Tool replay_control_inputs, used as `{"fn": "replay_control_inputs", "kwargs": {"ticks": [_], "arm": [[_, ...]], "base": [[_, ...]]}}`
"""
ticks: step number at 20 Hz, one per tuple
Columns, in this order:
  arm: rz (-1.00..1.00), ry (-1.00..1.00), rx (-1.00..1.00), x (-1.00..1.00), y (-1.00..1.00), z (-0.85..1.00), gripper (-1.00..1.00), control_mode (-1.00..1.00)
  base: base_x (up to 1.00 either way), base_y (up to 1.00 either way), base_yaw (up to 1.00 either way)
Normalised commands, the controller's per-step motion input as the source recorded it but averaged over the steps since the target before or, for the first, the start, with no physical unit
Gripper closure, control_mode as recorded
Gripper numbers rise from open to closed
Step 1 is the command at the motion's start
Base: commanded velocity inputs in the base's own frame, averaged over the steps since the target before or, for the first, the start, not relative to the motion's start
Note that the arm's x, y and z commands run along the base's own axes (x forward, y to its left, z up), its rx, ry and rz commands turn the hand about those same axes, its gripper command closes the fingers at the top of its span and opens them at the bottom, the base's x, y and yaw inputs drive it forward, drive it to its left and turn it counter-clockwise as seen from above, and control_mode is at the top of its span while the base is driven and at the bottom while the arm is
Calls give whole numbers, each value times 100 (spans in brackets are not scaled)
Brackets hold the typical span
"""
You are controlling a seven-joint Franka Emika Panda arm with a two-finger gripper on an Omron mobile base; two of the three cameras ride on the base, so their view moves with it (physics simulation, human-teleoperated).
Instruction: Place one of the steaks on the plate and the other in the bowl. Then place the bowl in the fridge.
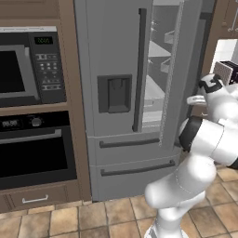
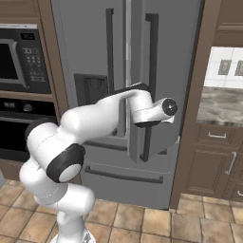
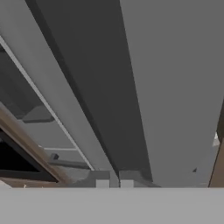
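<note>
Left base view shows the fridge [image 1: 125, 93] in the middle of the frame, its right door ajar so that pale shelves appear at upper right. I judge this door heavy and stiff, swinging on its hinges, with a smooth handle that can slip; the best hold is around the long vertical handle [image 2: 151, 80], near its middle. In the hand view the gripper [image 3: 114, 183] sits at the bottom centre, its tips slightly apart beside the dark handle, and I cannot tell if they pinch it. I count one fridge, two long door handles, two drawers below, one microwave [image 1: 28, 65] and one oven [image 1: 35, 148] at the left.
</note>
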Motion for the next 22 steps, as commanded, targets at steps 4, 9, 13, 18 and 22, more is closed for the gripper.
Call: {"fn": "replay_control_inputs", "kwargs": {"ticks": [4, 9, 13, 18, 22], "arm": [[0, 0, 0, -24, 0, 1, -100, -100], [-4, -2, -10, -63, 11, 17, -100, -100], [-4, 15, -17, -81, 69, 57, -100, -100], [1, 15, -35, -58, 100, 75, -100, -100], [10, 5, -59, -6, 100, 26, -100, -100]], "base": [[0, 0, 0], [0, 0, 0], [0, 0, 0], [0, 0, 0], [0, 0, 0]]}}
